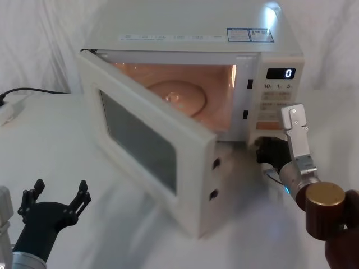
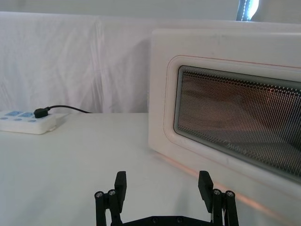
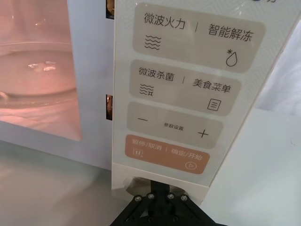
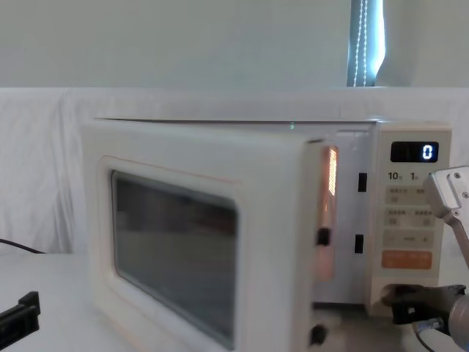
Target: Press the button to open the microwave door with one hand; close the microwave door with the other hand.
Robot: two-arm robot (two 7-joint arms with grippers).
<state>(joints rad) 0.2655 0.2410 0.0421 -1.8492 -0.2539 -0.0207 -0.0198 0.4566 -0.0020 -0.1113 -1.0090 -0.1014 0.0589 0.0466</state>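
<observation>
The boxy cream countertop microwave (image 1: pixel 224 45) is seen standing on the white-draped bench (image 1: pixel 50 157), its black display reading 0. Its large cream door with the dark rounded window (image 1: pixel 140 140) is swung partly open, hinged at the cabinet's nine o'clock side, and the lit pinkish cavity with its glass turntable (image 1: pixel 179 95) is exposed.

The opening step is judged to be done or just finishing. The black right gripper on its silver wrist and maroon forearm (image 1: pixel 268 152) is held against the foot of the control panel, at the cabinet's five o'clock corner, where the wide cream release button (image 3: pixel 134 183) is partly seen just below the orange rectangular key (image 3: pixel 164 154). The right gripper's fingers are pressed together, the tips against the panel.

The black two-finger left gripper (image 1: pixel 60 193) is poised low at the head view's seven o'clock, fingers spread wide and empty, aimed toward the door's outer face and well apart from it.

The closing step is judged to come next: the left gripper would need to be brought against the door's outer face near its free edge and pushed toward the cabinet until latched, with the right arm drawn clear first. A white power strip with a black plug (image 2: pixel 26 120) lies at the bench's ten o'clock.
</observation>
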